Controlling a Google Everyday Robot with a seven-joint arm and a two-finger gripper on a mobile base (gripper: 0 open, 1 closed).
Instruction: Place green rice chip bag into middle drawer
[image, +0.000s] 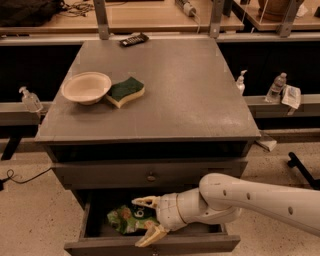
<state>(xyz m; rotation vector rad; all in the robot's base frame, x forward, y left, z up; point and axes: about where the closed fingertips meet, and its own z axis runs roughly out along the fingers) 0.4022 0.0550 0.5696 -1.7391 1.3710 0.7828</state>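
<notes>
Down at the open drawer (200, 243), the claw (146, 218) hangs just over the drawer's middle, reaching in from the right on a white arm (260, 200). Its two tan fingers (144, 201) are spread wide apart, one toward the drawer's back and one out over the front edge, and nothing is clamped between them. Just left of the claw, the bag (124, 218) lies crumpled on the drawer floor, its right edge between the spread fingertips; whether they touch it I cannot tell. Directly above the claw runs the closed upper front (100, 175) with its small round knob (150, 176). Higher up is the grey counter (200, 90). Up and to the left of the claw, a cream bowl (86, 87) sits on the counter with a green-and-yellow sponge (126, 91) touching its right side. Far above the claw, at the counter's back edge, lies a dark remote (134, 40). Well up and to the right of the claw, on a ledge beyond the counter, stand a pump bottle (241, 82) and a water bottle (276, 87).
</notes>
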